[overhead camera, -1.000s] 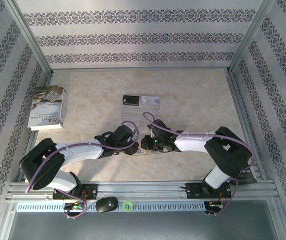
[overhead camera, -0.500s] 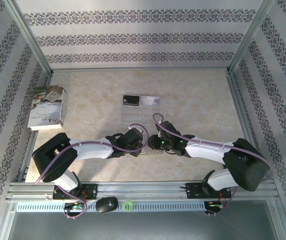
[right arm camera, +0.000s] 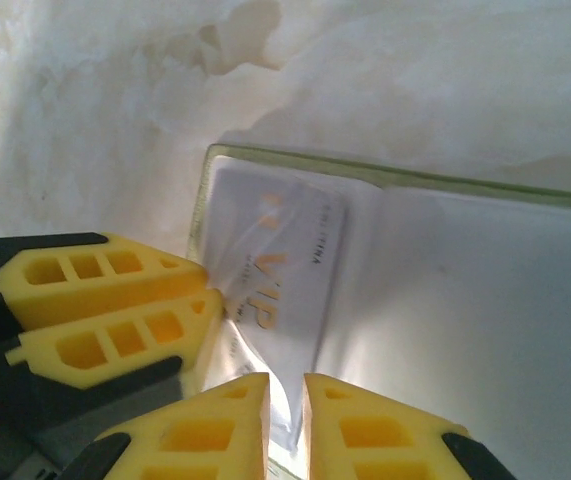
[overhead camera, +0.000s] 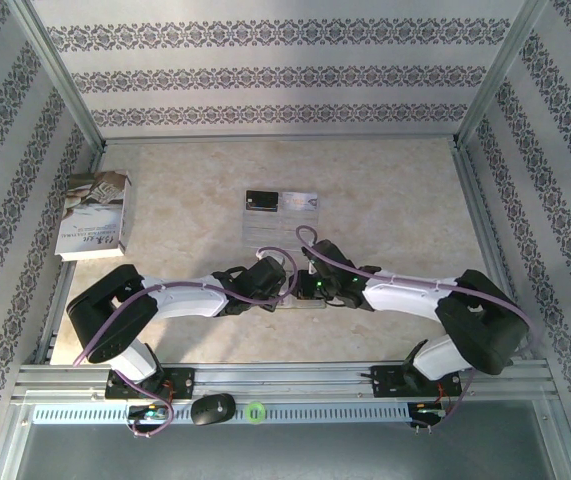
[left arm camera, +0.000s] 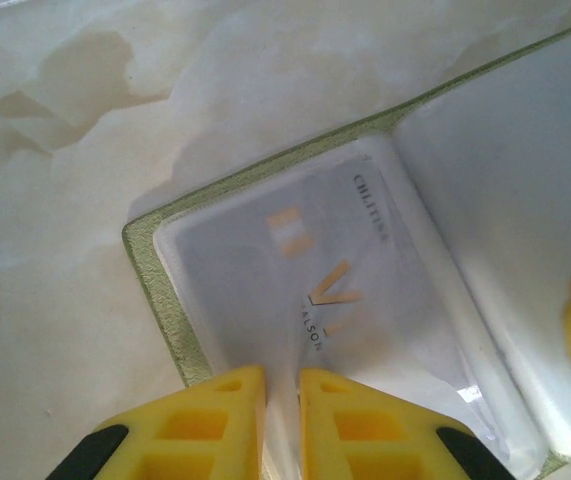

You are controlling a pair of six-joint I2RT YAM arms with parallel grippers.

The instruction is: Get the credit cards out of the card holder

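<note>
Yellow fingers: we see left gripper [left arm camera: 281, 400] and right gripper [right arm camera: 287, 400] both nearly closed at the card holder's [left arm camera: 143, 280] pocketed white card [left arm camera: 315, 290].

card holder [left arm camera: 151, 292] is edged in yellow-green and lined pale grey; the card [left arm camera: 305, 290] inside is shown silvery-white, printed in what appears orange and dark. fingers [left arm camera: 200, 425] are coloured yellow. table [left arm camera: 65, 200] is marbled cream; walls [overhead camera: 265, 78] are banded with dark floral stripes.
</note>
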